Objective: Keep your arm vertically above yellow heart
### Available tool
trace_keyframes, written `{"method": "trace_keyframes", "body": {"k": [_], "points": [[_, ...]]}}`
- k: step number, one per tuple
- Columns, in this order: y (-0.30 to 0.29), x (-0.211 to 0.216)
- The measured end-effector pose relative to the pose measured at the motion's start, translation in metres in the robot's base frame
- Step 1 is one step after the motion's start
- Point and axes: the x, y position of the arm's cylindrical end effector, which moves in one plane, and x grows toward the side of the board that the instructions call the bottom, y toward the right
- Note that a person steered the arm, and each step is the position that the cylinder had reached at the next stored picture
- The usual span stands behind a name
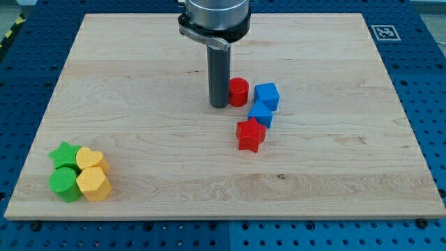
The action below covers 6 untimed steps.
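The yellow heart (90,160) lies near the view's bottom left corner of the wooden board (139,90), in a tight cluster with a yellow hexagon (93,184), a green star (65,154) and a green cylinder (64,184). My tip (219,106) rests on the board near the middle, far to the upper right of the yellow heart. It stands just left of a red cylinder (238,91), close to or touching it.
A blue cube (266,96) and a second blue block (260,114) lie right of the red cylinder, with a red star (250,135) below them. A printed marker (384,32) sits at the board's top right corner.
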Motion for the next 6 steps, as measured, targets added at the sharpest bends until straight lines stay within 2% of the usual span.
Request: {"method": "trace_keyframes", "body": {"k": [1, 2, 3, 5, 6], "points": [[-0.054, 0.000], [-0.059, 0.002], [-0.057, 0.029], [-0.057, 0.032], [-0.079, 0.031]]}}
